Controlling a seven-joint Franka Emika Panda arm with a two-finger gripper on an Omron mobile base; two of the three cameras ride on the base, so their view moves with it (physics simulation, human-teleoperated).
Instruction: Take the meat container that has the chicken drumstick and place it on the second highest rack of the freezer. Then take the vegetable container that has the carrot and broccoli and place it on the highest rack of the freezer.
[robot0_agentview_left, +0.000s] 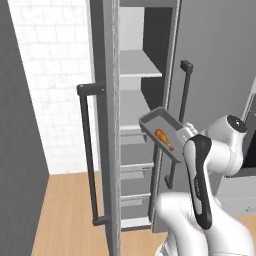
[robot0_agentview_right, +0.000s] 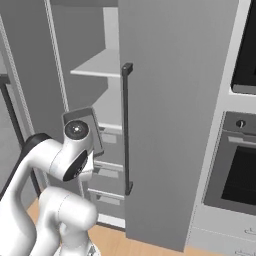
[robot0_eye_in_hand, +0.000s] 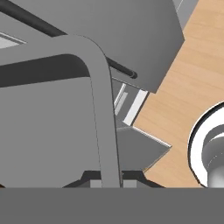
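One meat container (robot0_agentview_left: 161, 134) rim between the closed jaws (robot0_eye_in_hand: 111, 181), tilted.

A glossy white, rounded arm (robot0_agentview_left: 220, 150) with dark joint bands and a round grey-capped joint.

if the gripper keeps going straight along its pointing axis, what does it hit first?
Probably the open freezer, its lower drawers or door; the gripper, shut on the meat container, points down past the tray's rim. Depth is unclear.

Open freezer (robot0_agentview_left: 112, 125) gap (doors flanking)
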